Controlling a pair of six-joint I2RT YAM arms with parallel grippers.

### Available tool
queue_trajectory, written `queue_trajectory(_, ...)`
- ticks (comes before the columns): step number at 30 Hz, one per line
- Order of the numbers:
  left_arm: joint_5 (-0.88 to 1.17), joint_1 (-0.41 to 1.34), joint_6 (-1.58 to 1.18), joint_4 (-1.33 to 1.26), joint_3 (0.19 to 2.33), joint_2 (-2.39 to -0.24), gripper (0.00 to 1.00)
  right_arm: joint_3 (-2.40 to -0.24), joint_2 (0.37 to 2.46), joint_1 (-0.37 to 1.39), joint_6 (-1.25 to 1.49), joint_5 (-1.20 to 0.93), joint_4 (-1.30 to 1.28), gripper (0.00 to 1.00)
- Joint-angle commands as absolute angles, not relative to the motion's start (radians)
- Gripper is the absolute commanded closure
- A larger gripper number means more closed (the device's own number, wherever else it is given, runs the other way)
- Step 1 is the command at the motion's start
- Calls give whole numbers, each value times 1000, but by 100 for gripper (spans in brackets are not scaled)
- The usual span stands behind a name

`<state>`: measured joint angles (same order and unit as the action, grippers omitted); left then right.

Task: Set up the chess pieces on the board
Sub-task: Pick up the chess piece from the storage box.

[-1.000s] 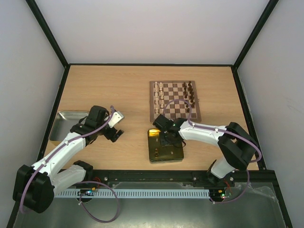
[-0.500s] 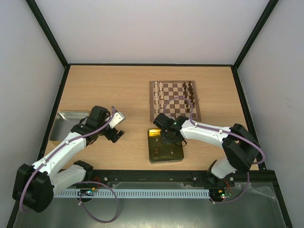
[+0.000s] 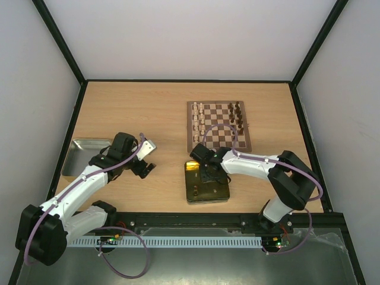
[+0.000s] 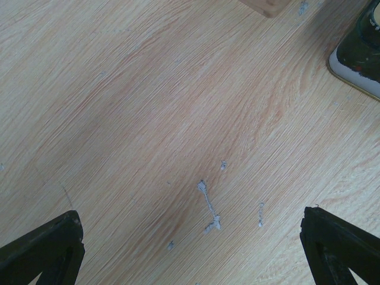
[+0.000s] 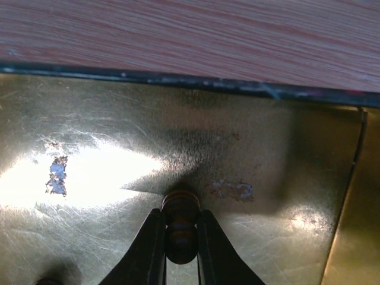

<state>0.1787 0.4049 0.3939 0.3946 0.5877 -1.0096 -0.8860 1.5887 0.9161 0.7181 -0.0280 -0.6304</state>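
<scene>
My right hand point(image 5: 180, 221) is clamped on a little dark piece point(image 5: 180, 205) down in the gold tin point(image 5: 89, 119), just short of the board point(image 3: 219, 125). It's light, slick turned wood, so I'd pinch its waist. The left hand point(image 4: 191, 252) hangs wide over the table point(image 4: 148, 119).

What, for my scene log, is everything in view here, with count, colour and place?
board: one, dark brown and cream chequered, far right part of the table
pale chess pieces: too small to count, cream, standing along the board's left side
dark chess pieces: too small to count, dark brown, standing along the board's right side
held piece: one, dark brown, just above the tin's floor
gold tin: one, shiny gold, near the table's front edge, in front of the board
grey tray: one, grey metal, at the table's left edge
table: one, pale wood
left end effector: one, black, open over bare table
right end effector: one, black, shut on the held piece
</scene>
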Motion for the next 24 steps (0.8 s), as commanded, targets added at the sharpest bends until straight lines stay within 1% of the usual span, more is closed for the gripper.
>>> queue_trajectory(1, 173, 408, 391, 392, 574, -1013, 1, -889, 1597, 921, 715, -18, -615, 91)
queue_trajectory(4, 172, 408, 391, 392, 575, -1015, 1, -890, 1595, 920, 711, -15, -615, 86)
queue_trajectory(9, 171, 410, 391, 392, 575, -1017, 1, -897, 1605, 922, 705, -6, -617, 83)
queue_trajectory(24, 170, 411, 391, 392, 575, -1017, 1, -949, 1650, 915, 692, 16, -622, 83)
